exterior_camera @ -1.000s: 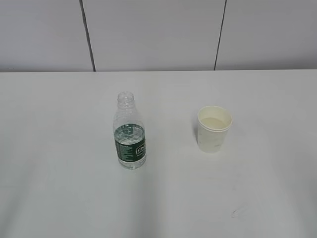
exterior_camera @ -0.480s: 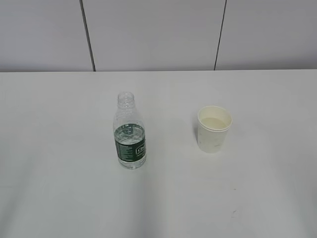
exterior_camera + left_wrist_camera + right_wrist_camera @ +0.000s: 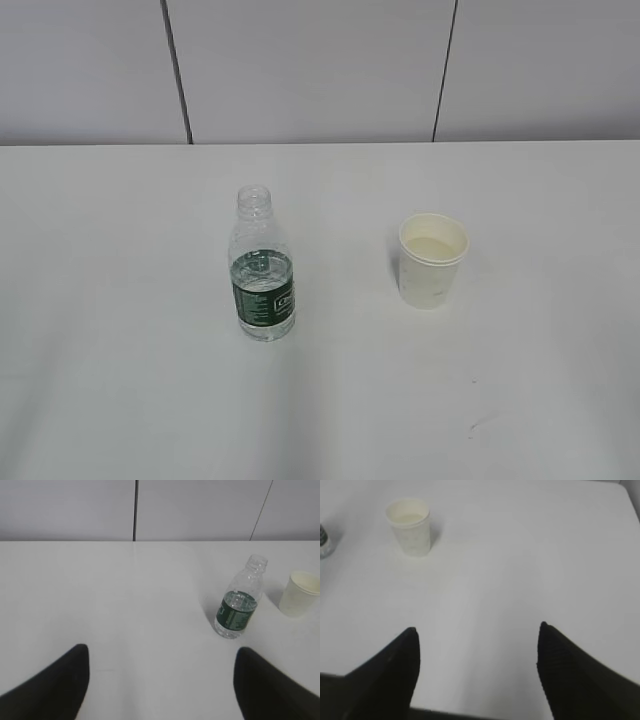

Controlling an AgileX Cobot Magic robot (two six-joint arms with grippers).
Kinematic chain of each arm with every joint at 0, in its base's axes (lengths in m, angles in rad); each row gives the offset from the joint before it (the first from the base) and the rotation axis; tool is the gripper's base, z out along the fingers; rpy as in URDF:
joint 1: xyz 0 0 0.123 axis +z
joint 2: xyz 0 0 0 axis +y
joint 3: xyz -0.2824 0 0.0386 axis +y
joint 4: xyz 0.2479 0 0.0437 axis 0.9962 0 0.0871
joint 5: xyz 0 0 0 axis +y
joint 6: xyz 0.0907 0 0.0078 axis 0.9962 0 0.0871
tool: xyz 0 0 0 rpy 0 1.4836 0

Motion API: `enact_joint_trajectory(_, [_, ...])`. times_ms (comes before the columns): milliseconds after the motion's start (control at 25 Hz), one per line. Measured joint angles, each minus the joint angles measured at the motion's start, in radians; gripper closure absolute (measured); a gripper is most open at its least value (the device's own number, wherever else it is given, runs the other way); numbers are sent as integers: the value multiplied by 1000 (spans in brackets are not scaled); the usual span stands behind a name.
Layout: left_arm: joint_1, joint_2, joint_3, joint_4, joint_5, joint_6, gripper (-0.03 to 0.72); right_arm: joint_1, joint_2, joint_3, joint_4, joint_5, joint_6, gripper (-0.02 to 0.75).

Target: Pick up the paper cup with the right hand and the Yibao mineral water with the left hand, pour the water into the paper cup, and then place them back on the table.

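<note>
— Where are the objects placed?
— Upright on the table point(image 3: 120, 400): Yibao mineral water point(image 3: 264, 268), white label text unreadable, left of the paper cup point(image 3: 432, 260).
— And the grippers?
— Left hand point(image 3: 160, 680) and right hand point(image 3: 477, 672) are spread wide, nothing held.

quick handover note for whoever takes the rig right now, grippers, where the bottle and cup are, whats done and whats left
Left gripper: open, empty, held back from the bottle; the Yibao mineral water lies ahead and to its right.
Right gripper: open, empty; the paper cup lies ahead and to its left.
Both stand upright and apart on the table, bottle on the left, cup on the right. The bottle is uncapped and partly full of water.
Done: cup and bottle picked up, water poured, both set back down.
Left: nothing more to do with the bottle or cup.
</note>
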Motion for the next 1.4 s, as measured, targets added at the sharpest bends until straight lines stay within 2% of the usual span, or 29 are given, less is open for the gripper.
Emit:
enact_joint_trajectory(240, [0, 0, -3, 11, 159, 0, 152, 0, 0, -3, 2, 110, 2, 166])
enact_joint_trajectory(520, [0, 0, 5, 53, 161, -27, 202, 0, -66, -1, 10, 126, 2, 166])
enact_joint_trajectory(1400, [0, 0, 6, 58, 161, -33, 209, 0, -87, 16, 11, 98, 6, 166])
